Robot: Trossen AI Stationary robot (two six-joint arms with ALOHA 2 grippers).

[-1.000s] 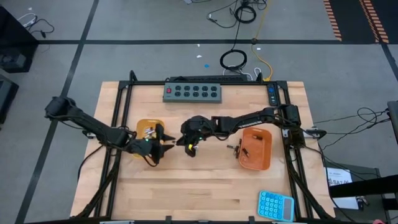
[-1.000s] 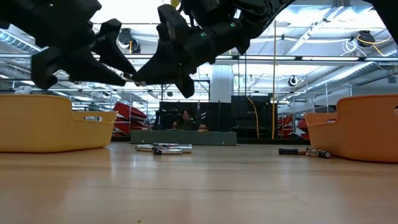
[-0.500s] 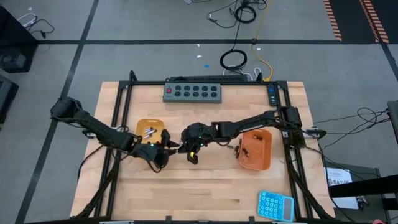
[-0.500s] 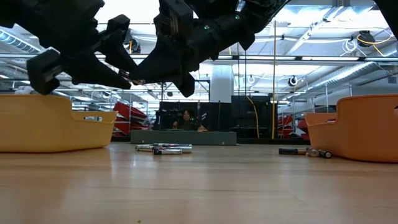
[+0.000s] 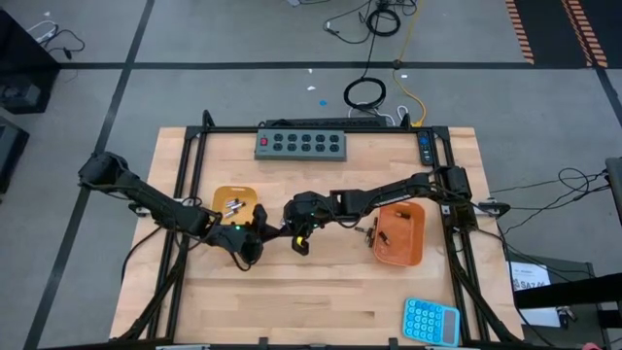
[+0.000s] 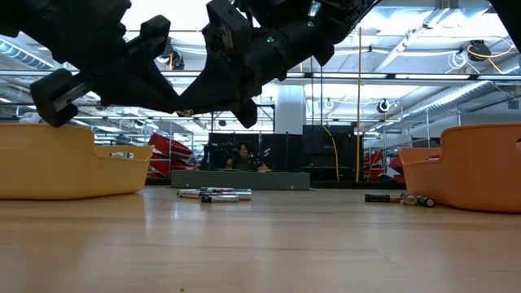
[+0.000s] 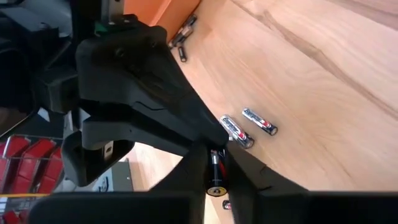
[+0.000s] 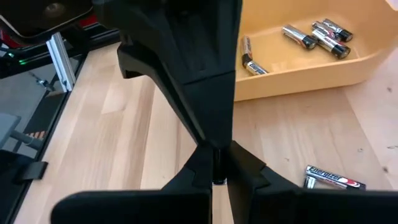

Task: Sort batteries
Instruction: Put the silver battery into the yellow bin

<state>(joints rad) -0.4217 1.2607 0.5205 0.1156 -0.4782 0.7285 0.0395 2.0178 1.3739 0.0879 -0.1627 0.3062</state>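
A small dark battery (image 7: 215,173) hangs in mid-air above the table's middle, between my two grippers, whose tips meet. My left gripper (image 5: 260,232) comes from the left and is shut on it. My right gripper (image 5: 284,227) comes from the right and is shut on it too. The left orange tray (image 5: 236,194) holds several batteries (image 8: 311,37). The right orange tray (image 5: 400,233) stands at the right. Loose batteries (image 7: 249,126) lie flat on the wood below the grippers. My left gripper pinches the battery between its two fingers, on the part nearer its round end (image 7: 216,190). The fingers are roughly level, come from the table's left and lie along the battery. The battery is clear of the table. My right gripper pinches the battery's other end (image 8: 216,167) between its fingertips, coming roughly level from the table's right. The left gripper's fingers (image 8: 205,118) crowd the spot, so little of the battery shows. It is lifted clear.
More loose batteries (image 6: 397,198) lie beside the right tray, and others (image 6: 213,194) lie mid-table. A grey power strip (image 5: 301,144) sits at the far edge and a blue calculator (image 5: 431,321) at the near right. A person (image 6: 242,155) sits in the room behind.
My left gripper has moved a little toward the near edge and toward my right gripper, and its fingers have shut on the battery that my right gripper holds. My right gripper has stayed shut and almost still.
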